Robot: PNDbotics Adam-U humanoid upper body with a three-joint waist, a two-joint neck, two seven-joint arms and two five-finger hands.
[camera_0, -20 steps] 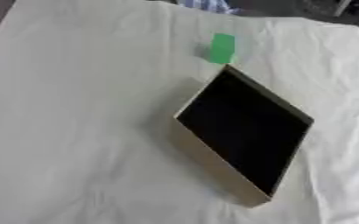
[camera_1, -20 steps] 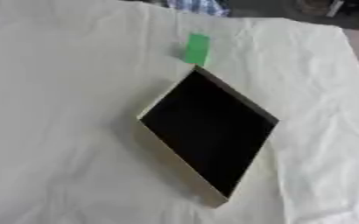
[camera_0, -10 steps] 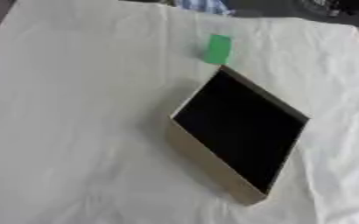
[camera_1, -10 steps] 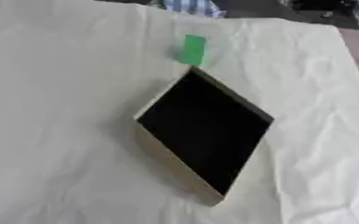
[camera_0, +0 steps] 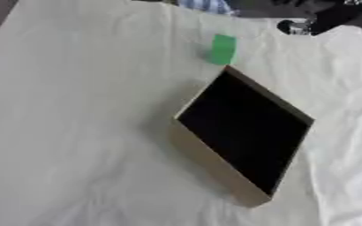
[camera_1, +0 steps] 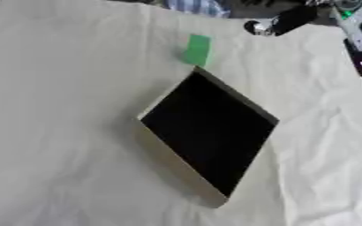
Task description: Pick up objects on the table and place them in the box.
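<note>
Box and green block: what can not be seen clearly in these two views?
- Box: its inside is all black in both views, so any contents cannot be told.
- Green block: blurred; what it is cannot be told.
- The robot's right arm at the top right edge: cut off, unclear.
- The robot's left hand: in neither view.

right arm point(camera_1: 288, 20) is black, with a round silver joint near its tip
</note>
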